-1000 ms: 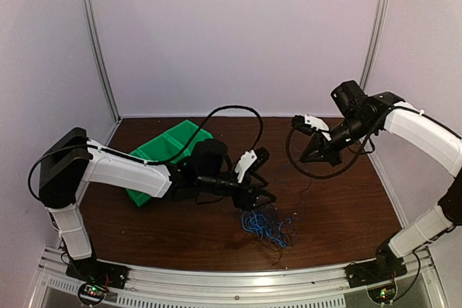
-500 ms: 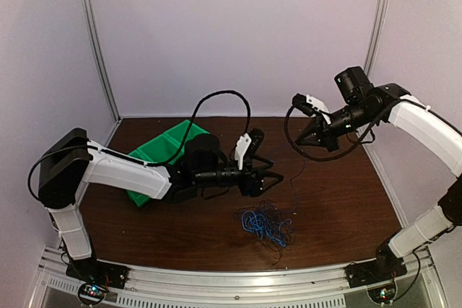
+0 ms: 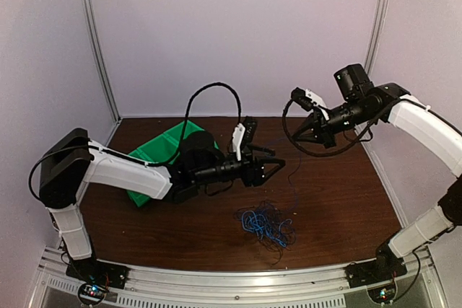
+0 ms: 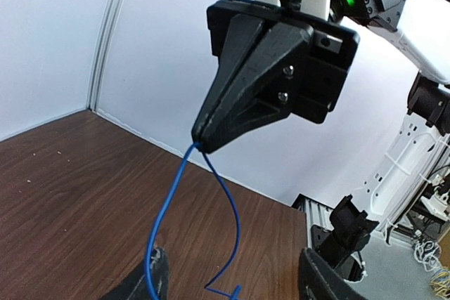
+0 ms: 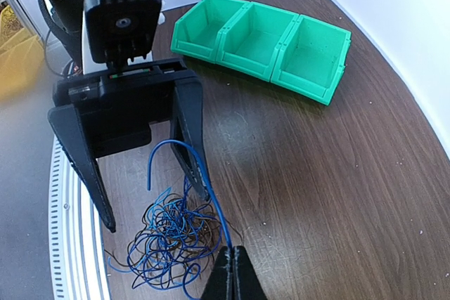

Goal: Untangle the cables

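1. Lifted off the cable heap (image 3: 266, 225) since a second ago, the left gripper (image 3: 276, 167) now hangs above and behind it. It is turned to face the right gripper (image 3: 299, 138), which has itself drawn a little higher and farther from the heap.
2. Green bins (image 3: 162, 151) stand on the table (image 3: 339, 207), well left of the heap and farther back. From above, the left arm covers part of them. The right wrist view shows all three compartments (image 5: 264, 40) in a row, their green floors in plain sight.
3. From the right wrist, the left gripper (image 5: 158, 209) has its fingers spread wide, gripping nothing. Its own camera shows the same wide gap (image 4: 232, 282).
4. The right gripper (image 5: 230, 275) is pinched tight on a blue wire (image 5: 204, 173). The left wrist view shows this best: two blue strands (image 4: 165, 209) leave the closed tip (image 4: 200, 147) and drop toward the gap between the left fingers. Whether a strand touches a finger, I cannot tell.
5. From above, the held wire shows as a thin dark line.
6. The heap (image 5: 169, 251) lies loose on the table, blue and dark wires knotted together. The right wrist view shows it just beyond the left fingertips. Whether the held wire runs into it, I cannot tell.
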Available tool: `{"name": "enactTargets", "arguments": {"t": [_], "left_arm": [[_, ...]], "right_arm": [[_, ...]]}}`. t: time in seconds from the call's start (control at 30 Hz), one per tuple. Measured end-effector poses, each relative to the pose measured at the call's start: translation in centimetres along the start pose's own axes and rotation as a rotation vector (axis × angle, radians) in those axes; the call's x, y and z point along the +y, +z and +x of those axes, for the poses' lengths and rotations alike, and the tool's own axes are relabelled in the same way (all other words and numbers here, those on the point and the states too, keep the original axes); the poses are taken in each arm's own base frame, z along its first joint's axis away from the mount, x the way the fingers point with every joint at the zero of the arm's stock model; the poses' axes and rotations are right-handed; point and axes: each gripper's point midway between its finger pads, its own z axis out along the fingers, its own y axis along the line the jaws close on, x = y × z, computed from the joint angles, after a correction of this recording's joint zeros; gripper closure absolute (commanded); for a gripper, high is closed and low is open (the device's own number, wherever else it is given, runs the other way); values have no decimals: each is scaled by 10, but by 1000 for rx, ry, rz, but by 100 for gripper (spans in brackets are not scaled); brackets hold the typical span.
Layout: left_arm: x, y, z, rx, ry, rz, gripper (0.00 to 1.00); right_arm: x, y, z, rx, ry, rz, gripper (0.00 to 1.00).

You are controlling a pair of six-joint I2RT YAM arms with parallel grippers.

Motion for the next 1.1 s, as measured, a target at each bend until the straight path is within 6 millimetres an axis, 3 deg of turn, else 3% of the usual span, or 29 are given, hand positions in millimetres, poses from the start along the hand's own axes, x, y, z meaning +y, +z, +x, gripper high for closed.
{"name": "enactTargets", "arguments": {"t": [0.23, 0.43, 0.77, 0.8, 0.87, 0.93, 1.0, 1.1], "left_arm": [[-3, 0, -5, 33, -140, 36, 46], [0, -4, -9, 68, -197, 27, 73], [8, -1, -8, 113, -240, 1, 100], [8, -1, -8, 115, -240, 1, 100], [8, -1, -8, 118, -239, -1, 100], [8, 0, -10, 120, -234, -3, 100], [8, 0, -11, 118, -226, -3, 100], [9, 0, -11, 119, -213, -10, 100]], "right_arm": [[7, 9, 11, 33, -20, -8, 100], [11, 14, 17, 57, -35, -5, 100], [13, 17, 16, 63, -47, -2, 100], [13, 17, 17, 63, -48, -3, 93], [13, 19, 18, 62, -44, -3, 62], [12, 21, 19, 51, -22, -6, 47], [11, 26, 25, 28, 2, -24, 43], [13, 35, 43, 31, 63, -59, 46]]}}
